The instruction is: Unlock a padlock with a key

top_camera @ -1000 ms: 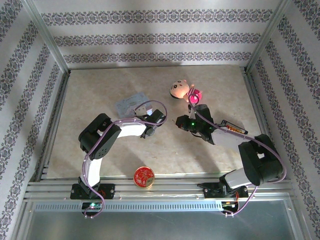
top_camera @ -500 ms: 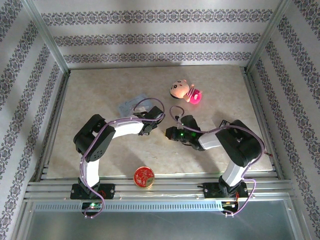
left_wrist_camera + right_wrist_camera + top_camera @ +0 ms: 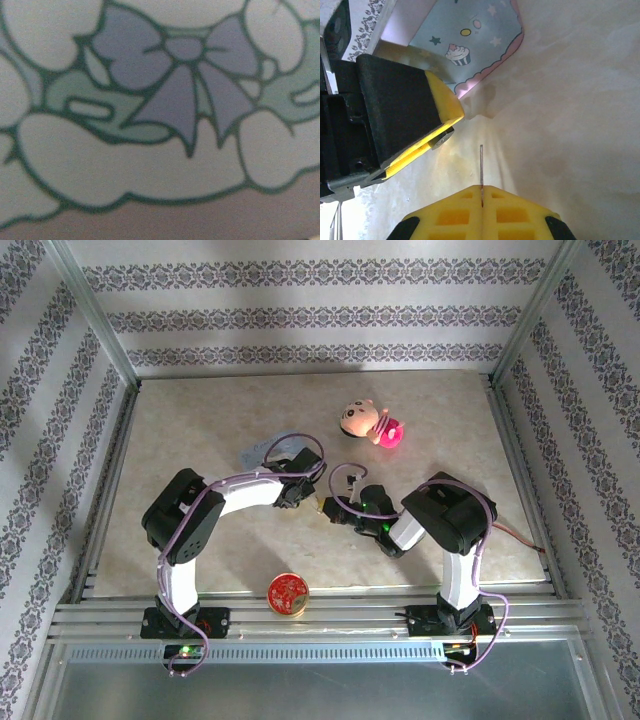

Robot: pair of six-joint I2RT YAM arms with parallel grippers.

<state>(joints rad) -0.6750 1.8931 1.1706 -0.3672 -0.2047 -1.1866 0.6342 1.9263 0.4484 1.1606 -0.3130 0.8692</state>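
In the right wrist view my right gripper point(image 3: 482, 189) is shut on the key point(image 3: 481, 162), a thin grey blade seen edge-on that sticks out past the yellow fingertips. Up and to the left, my left gripper's yellow fingers point(image 3: 442, 107) are pressed together on a small grey metal piece, the padlock point(image 3: 440, 138). The key tip sits a short way to the right of the padlock, not touching it. From above, the left gripper point(image 3: 303, 496) and the right gripper point(image 3: 327, 508) meet tip to tip at the table's middle; the padlock and key are too small to make out there.
The pale blue tin point(image 3: 256, 451) lies just behind the left gripper, and its printed lid point(image 3: 185, 100) is very close in the left wrist view. A pink and cream toy point(image 3: 366, 422) sits at the back right. A round red tin point(image 3: 288, 594) is at the front edge.
The right arm has folded in and swung left, bringing its gripper from the right middle up to the left gripper's tip. The left gripper has shifted slightly forward.
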